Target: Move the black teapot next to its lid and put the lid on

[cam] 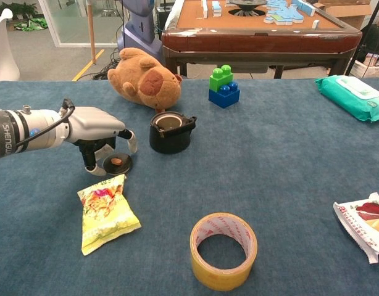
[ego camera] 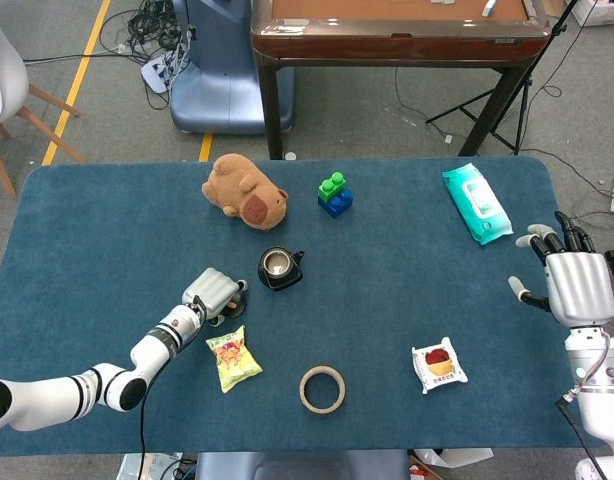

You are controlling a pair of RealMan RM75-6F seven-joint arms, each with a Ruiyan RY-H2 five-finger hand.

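The black teapot [ego camera: 278,268] [cam: 170,132] stands open-topped near the table's middle, just in front of the plush toy. Its flat black lid [cam: 116,163] [ego camera: 232,306], with a small orange knob, lies on the cloth to the teapot's left. My left hand [cam: 100,132] [ego camera: 212,291] arches low over the lid, thumb on the near side and the other fingers on the teapot side; the lid still lies flat on the table. My right hand [ego camera: 572,285] hovers past the table's right edge, fingers spread and empty, seen only in the head view.
A brown plush toy [cam: 143,77] and a green-and-blue block stack [cam: 224,86] sit behind the teapot. A yellow snack bag [cam: 106,213] lies just in front of the lid. A tape roll [cam: 223,250], a red snack packet [ego camera: 439,365] and a teal wipes pack [ego camera: 476,203] lie further right.
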